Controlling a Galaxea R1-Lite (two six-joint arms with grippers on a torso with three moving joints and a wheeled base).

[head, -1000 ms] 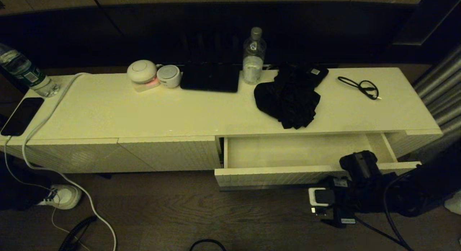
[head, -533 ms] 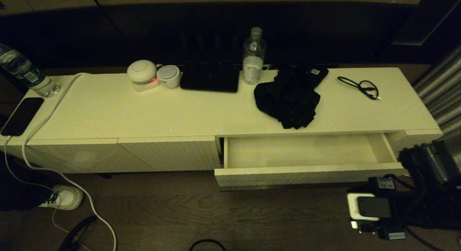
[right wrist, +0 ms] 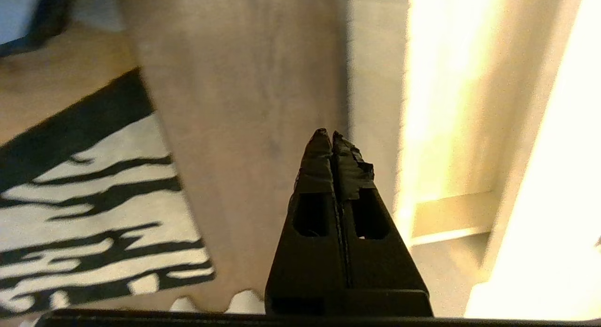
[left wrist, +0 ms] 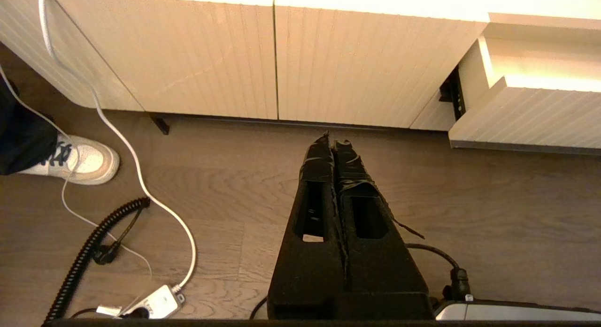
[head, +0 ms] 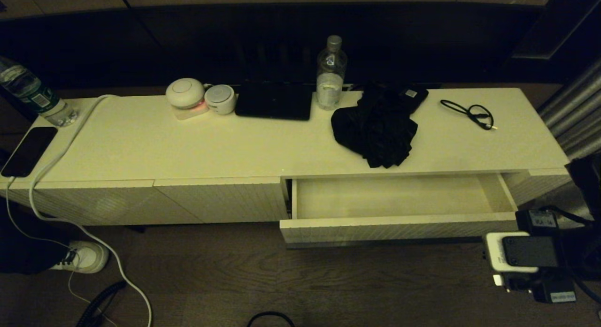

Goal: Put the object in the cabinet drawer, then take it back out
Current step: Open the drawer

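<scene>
Left tool (left wrist: 332, 144): low over the floor in front of the closed ribbed panels, tips pressed together, nothing held. Parked.

Left to right along the tabletop (head: 235, 148): bottle (head: 35, 98) at the far left end, phone (head: 28, 151) on a white cable (head: 61, 148), two round white gadgets (head: 199, 98), a flat dark slab (head: 274, 104), a second bottle (head: 331, 73), then the object (head: 375, 127), a crumpled black bundle near the front edge, directly behind the drawer (head: 399, 226). Thin black cable (head: 469, 113) further right, apart from the bundle.

Drawer pulled out, interior plain and bare; nothing in it.

Right tool (right wrist: 333, 139): tips shut, empty, over the floor by the right end of the open drawer; only wrist hardware visible from the head view at lower right.

Step in hand, as judged: fetch the bundle for placing. To do well: open wide before descending, come down over the thickest heap of folds rather than a loose edge, pinch deep so the cloth lifts in one mass. Lift clear of the tabletop lip, carry forward, lower inside the drawer walls before letting go. Keep clear of the small labelled device (head: 412, 93) touching the bundle's back edge; likely to drag along.
</scene>
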